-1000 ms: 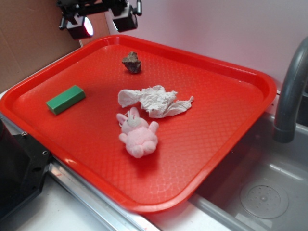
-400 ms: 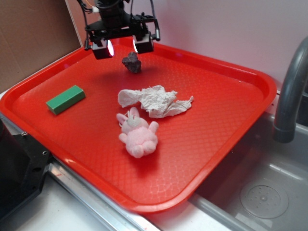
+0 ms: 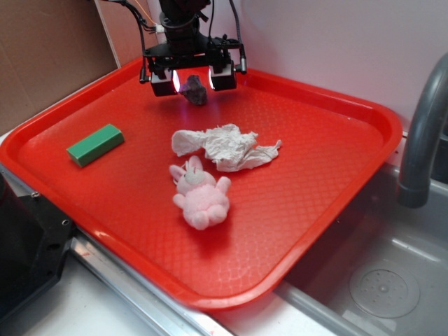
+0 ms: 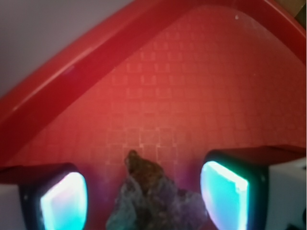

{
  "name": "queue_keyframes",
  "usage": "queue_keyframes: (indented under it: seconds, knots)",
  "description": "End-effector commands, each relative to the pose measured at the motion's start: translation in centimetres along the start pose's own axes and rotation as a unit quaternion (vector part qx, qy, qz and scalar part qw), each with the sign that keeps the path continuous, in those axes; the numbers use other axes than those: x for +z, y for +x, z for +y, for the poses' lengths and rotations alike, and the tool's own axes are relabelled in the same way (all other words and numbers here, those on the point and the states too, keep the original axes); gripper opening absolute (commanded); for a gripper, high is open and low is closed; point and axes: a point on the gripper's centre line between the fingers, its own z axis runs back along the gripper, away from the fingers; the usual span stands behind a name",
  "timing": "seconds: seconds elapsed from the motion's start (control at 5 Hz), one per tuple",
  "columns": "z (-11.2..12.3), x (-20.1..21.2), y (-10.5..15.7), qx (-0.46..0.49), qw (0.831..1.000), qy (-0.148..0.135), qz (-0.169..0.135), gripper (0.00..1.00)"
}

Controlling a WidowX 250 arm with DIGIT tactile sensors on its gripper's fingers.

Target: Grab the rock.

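Observation:
The rock [image 3: 194, 89], a small jagged dark brown-grey lump, lies near the far edge of the red tray [image 3: 315, 182]. My gripper [image 3: 193, 79] hangs over it, open, with one glowing pad on each side of the stone. In the wrist view the rock [image 4: 156, 196] fills the gap between the two lit pads [image 4: 224, 194], with clear space on the left side only. My gripper [image 4: 144, 199] holds nothing.
A crumpled white tissue [image 3: 224, 147] lies mid-tray, a pink plush toy [image 3: 201, 194] in front of it, and a green block [image 3: 95, 144] at the left. The tray's raised far rim [image 4: 72, 81] runs just behind the rock. A grey faucet [image 3: 423, 133] and sink stand at the right.
My gripper has come down and moved right from the tray's far left corner, and its open pads now straddle the rock. The rock and the other objects have not moved.

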Motion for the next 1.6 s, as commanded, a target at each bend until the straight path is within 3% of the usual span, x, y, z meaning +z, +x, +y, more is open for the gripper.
queue_keyframes:
  seconds: [0.0, 0.2, 0.4, 0.6, 0.8, 1.0, 1.2, 1.4]
  knots:
    - [0.4, 1.4, 1.3, 0.019, 1.0, -0.021, -0.014, 0.0]
    - [0.7, 1.9, 1.5, 0.021, 0.999, -0.021, -0.011, 0.0]
    - [0.0, 5.7, 0.9, -0.108, 0.994, -0.024, 0.009, 0.0]
    - [-0.1, 9.4, -0.5, -0.219, 0.974, -0.04, 0.035, 0.0]
    - [0.0, 12.7, -2.3, -0.291, 0.955, -0.039, 0.045, 0.0]
    - [0.9, 15.5, -4.7, -0.371, 0.923, -0.081, 0.069, 0.0]
    - [2.0, 16.6, -5.6, -0.383, 0.914, -0.105, 0.079, 0.0]
    - [3.3, 17.6, -6.4, -0.375, 0.917, -0.117, 0.067, 0.0]
